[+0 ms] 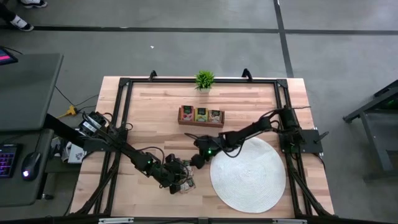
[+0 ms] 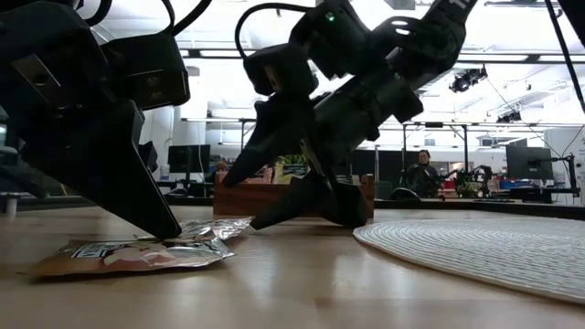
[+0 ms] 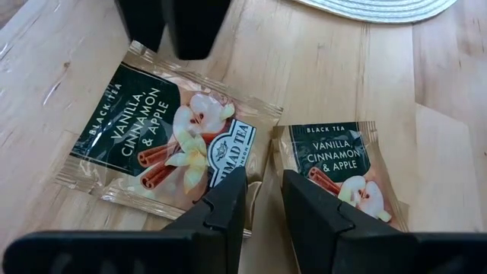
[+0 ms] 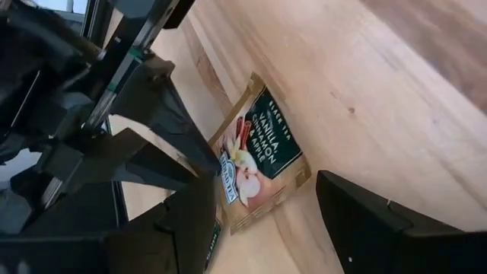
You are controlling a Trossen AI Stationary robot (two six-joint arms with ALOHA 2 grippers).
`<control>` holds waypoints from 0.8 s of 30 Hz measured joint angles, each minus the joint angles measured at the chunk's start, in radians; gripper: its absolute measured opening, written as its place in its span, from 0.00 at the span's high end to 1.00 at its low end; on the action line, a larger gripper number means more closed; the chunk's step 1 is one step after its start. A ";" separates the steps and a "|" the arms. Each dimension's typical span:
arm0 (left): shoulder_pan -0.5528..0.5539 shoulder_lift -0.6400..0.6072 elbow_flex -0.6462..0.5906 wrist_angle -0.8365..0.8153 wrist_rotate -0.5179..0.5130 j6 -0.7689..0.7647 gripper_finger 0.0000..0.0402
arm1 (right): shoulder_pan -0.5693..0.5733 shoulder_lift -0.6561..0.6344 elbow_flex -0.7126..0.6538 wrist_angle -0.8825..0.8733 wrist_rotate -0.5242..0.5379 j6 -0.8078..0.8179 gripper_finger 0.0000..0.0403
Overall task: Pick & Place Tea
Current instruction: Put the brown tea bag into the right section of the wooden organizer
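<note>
Two flat tea packets with dark "Vanilla, Cinnamon & Apple" labels lie side by side on the wooden table, one larger in the left wrist view (image 3: 163, 133) and one beside it (image 3: 342, 171); they show near the table's near edge (image 1: 186, 184). My left gripper (image 3: 264, 186) is down at the gap between them, its fingers a narrow gap apart. My right gripper (image 4: 262, 183) is part open, slanting low over a packet (image 4: 262, 148) from the far right. The left gripper hides part of the packets in the high view. My left gripper comes down at a slant from the table's left. One fingertip (image 3: 232, 194) rests on the edge (image 3: 245, 156) of the larger packet that faces the other packet; in the low view its tip (image 2: 169, 230) meets the flat packet (image 2: 137, 254). My right gripper: I cannot tell whether it touches the packet.
A wooden box (image 1: 201, 116) holding more tea packets stands at the table's middle, a small green potted plant (image 1: 204, 79) at the far edge. The round white woven mat (image 1: 249, 175) lies right of both grippers. A black frame (image 1: 122, 106) runs around the table.
</note>
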 joint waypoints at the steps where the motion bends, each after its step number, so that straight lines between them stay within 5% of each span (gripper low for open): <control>1: 0.000 0.000 0.000 0.000 0.000 0.000 0.77 | 0.002 0.000 0.000 0.000 -0.002 0.001 0.45; 11: 0.001 0.002 -0.001 0.014 -0.006 0.000 0.77 | 0.005 0.002 -0.001 0.000 0.004 0.005 0.47; 24: 0.021 0.003 -0.001 0.035 -0.013 0.023 0.77 | 0.008 0.005 -0.003 0.044 0.050 -0.009 0.66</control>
